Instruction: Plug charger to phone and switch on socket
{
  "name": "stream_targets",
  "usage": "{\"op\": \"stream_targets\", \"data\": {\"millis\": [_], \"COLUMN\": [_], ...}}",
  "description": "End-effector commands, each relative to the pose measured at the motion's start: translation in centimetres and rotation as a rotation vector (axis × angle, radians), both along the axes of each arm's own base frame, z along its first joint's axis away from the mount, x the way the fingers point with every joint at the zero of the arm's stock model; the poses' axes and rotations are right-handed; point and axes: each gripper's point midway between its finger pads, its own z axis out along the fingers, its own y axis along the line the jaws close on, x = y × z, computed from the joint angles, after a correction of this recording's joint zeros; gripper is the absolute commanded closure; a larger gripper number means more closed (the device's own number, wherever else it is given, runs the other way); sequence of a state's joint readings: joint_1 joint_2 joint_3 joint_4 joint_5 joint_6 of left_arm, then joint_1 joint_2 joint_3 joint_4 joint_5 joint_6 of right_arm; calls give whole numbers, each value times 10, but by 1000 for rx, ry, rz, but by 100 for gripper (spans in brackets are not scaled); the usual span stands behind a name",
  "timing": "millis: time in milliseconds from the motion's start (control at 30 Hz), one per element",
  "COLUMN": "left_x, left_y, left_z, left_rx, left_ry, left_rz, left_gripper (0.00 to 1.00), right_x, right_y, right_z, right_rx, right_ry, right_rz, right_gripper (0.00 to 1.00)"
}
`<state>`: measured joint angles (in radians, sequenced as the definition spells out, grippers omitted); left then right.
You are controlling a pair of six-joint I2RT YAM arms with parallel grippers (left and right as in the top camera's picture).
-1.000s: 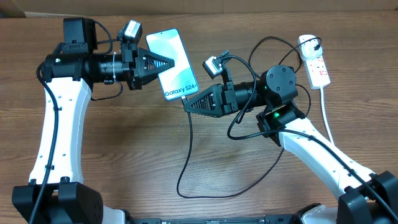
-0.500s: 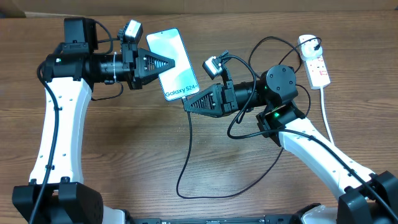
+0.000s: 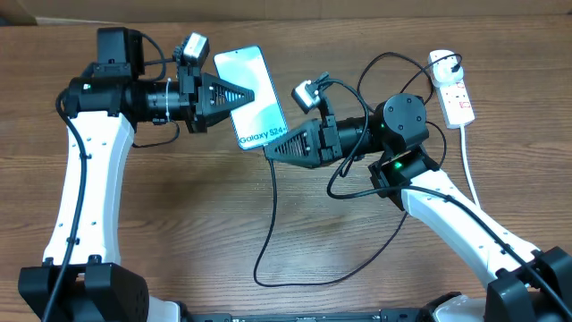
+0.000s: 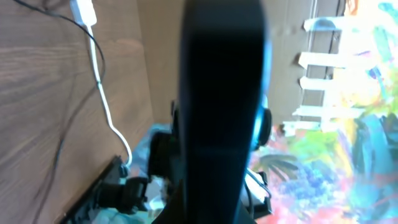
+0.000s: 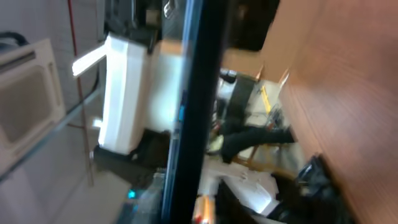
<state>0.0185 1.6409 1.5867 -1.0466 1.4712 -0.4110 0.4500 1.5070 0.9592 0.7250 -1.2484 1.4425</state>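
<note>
Two grippers are meeting at the phone (image 3: 259, 112) near 12 o'clock. The left gripper (image 3: 248, 92) is clamping its side. The right gripper (image 3: 272, 150) is touching its bottom edge, with the jaw gap unclear. The black charger cable (image 3: 272, 206) is trailing toward 6 o'clock, and the white power strip (image 3: 453, 89) is lying at 2 o'clock.

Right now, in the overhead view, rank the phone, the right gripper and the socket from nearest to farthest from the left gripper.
1. phone: clamped in the left gripper, toward the back of the table, left of centre.
2. right gripper: at the phone's lower edge, near the table's middle.
3. socket: far right, by the back edge.
</note>
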Motion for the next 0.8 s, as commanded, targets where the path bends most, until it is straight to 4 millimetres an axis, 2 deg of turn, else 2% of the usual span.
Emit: {"op": "stream_targets", "data": {"millis": [0,200,267,367,467,533,600,767], "left_x": [-14,2,10,27,37,43,49,60], "left_y": [-9,6,13,34,47,56,66,76], "left_z": [20,4,-4,-26,-41,-53,-67,-94], "left_rx": [-40,58,106,238,337,417,509,670], "left_ry": [-63,-41,-23,-4,3,8,31,50], "left_rz": [-48,44,91,202,271,317,370,429], "left_gripper": [96,96,96,96,96,96,96,96], "right_x": [16,14,13,11,14,19,27,50], "right_y": [-3,-3,-3,-3,-3,-2,-1,-15], "right_z": [7,7,7,6,-1,-14,-36,-113], "right_rx": [22,19,18,17,-2,-37,-105,-370], "right_ry": [1,-1,-2,-12,-10,22,99,212], "right_rz": [-88,-76,-70,-63,-71,-94,-140,-352], "right_gripper": [68,50,41,24,15,11,8,7]}}
